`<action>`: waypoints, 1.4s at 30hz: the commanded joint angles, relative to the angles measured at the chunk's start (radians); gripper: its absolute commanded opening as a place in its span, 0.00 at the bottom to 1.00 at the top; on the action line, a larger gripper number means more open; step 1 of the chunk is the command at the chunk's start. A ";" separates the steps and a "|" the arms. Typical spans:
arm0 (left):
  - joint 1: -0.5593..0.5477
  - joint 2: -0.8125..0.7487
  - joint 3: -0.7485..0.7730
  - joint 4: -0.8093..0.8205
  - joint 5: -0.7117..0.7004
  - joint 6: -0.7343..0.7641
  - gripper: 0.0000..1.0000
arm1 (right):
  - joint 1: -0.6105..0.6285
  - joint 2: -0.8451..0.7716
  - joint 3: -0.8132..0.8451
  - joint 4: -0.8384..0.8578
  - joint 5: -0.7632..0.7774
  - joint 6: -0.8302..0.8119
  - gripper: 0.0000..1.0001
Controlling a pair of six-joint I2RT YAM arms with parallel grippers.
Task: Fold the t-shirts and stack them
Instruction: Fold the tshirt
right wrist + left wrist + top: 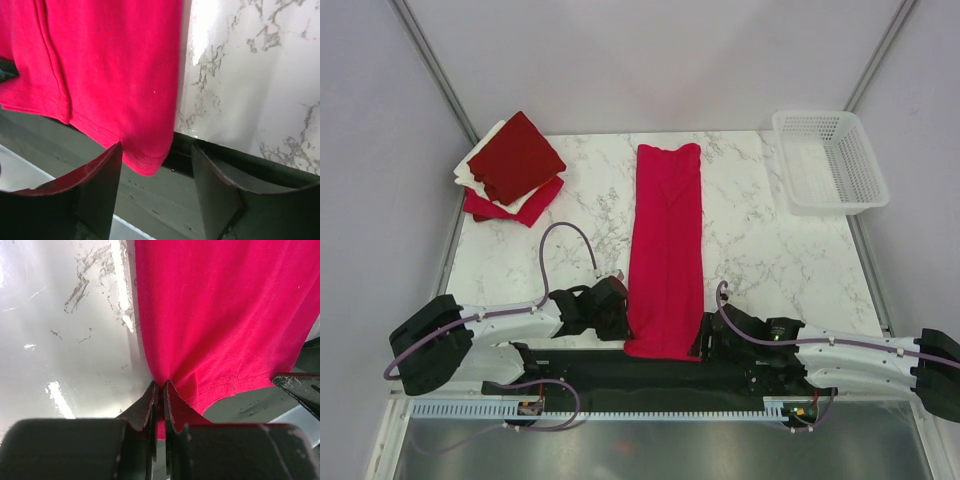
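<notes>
A bright crimson t-shirt [666, 250], folded into a long narrow strip, lies down the middle of the marble table [760, 240], its hem hanging over the near edge. My left gripper [620, 312] is shut on the shirt's near left edge; the left wrist view shows the cloth [220, 315] pinched between the jaws [161, 385]. My right gripper [705, 342] is open at the near right hem corner [145, 160], which hangs between the fingers untouched. A stack of folded shirts, dark red on top [515, 157] over cream and red, sits at the far left.
A white plastic lattice basket [830, 160] stands at the far right corner. The black arm mounting rail [650, 375] runs along the table's near edge under the hem. Grey walls close in on both sides.
</notes>
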 commanded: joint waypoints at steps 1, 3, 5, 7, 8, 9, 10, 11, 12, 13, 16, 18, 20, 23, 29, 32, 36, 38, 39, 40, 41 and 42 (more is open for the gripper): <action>-0.009 0.001 -0.011 -0.010 0.012 -0.036 0.10 | 0.018 -0.010 -0.038 0.052 0.083 0.078 0.65; -0.011 0.001 -0.020 -0.010 0.010 -0.037 0.10 | 0.018 -0.033 -0.054 0.071 0.113 0.085 0.57; -0.011 -0.002 -0.023 -0.008 0.010 -0.039 0.09 | 0.018 -0.051 -0.061 0.070 0.130 0.088 0.38; -0.011 -0.006 -0.026 -0.010 0.012 -0.040 0.08 | 0.018 -0.070 -0.060 0.068 0.130 0.088 0.20; -0.011 -0.009 -0.025 -0.010 0.012 -0.040 0.08 | 0.019 -0.074 -0.058 0.068 0.130 0.087 0.15; -0.011 -0.015 -0.020 -0.012 0.015 -0.039 0.04 | 0.021 -0.077 -0.054 0.065 0.123 0.082 0.10; -0.012 -0.032 -0.013 -0.015 0.033 -0.033 0.02 | 0.022 -0.077 -0.035 0.047 0.120 0.073 0.00; -0.014 -0.046 -0.005 -0.021 0.042 -0.033 0.02 | 0.025 -0.077 -0.019 0.029 0.115 0.065 0.00; -0.017 -0.060 0.018 -0.033 0.046 -0.037 0.02 | 0.028 -0.077 0.004 0.001 0.115 0.055 0.00; -0.020 -0.081 0.039 -0.101 0.043 -0.054 0.02 | 0.032 -0.077 0.062 -0.066 0.115 0.030 0.00; -0.020 -0.103 0.128 -0.239 0.050 -0.045 0.02 | 0.033 -0.073 0.214 -0.237 0.162 -0.025 0.00; -0.020 -0.112 0.200 -0.297 0.047 -0.034 0.02 | 0.032 -0.067 0.285 -0.306 0.207 -0.042 0.00; -0.020 -0.112 0.251 -0.375 0.029 -0.016 0.02 | 0.032 -0.060 0.374 -0.359 0.264 -0.068 0.00; -0.002 -0.100 0.343 -0.442 0.009 0.015 0.02 | 0.015 -0.030 0.468 -0.395 0.321 -0.105 0.00; 0.168 -0.006 0.464 -0.464 0.114 0.154 0.02 | -0.191 0.073 0.566 -0.383 0.305 -0.247 0.00; 0.251 0.101 0.552 -0.473 0.177 0.243 0.02 | -0.355 0.130 0.603 -0.332 0.243 -0.375 0.00; 0.304 0.265 0.696 -0.481 0.222 0.323 0.02 | -0.494 0.276 0.670 -0.274 0.160 -0.494 0.00; 0.322 0.358 0.742 -0.490 0.231 0.358 0.02 | -0.527 0.362 0.721 -0.254 0.140 -0.539 0.00; 0.330 0.388 0.788 -0.493 0.237 0.378 0.02 | -0.540 0.389 0.751 -0.248 0.132 -0.551 0.00; 0.343 0.412 0.811 -0.504 0.243 0.388 0.02 | -0.550 0.412 0.764 -0.234 0.118 -0.562 0.00; 0.353 0.460 0.851 -0.508 0.243 0.395 0.02 | -0.559 0.455 0.776 -0.228 0.111 -0.579 0.00; 0.371 0.478 0.869 -0.516 0.247 0.411 0.02 | -0.577 0.473 0.801 -0.223 0.104 -0.587 0.00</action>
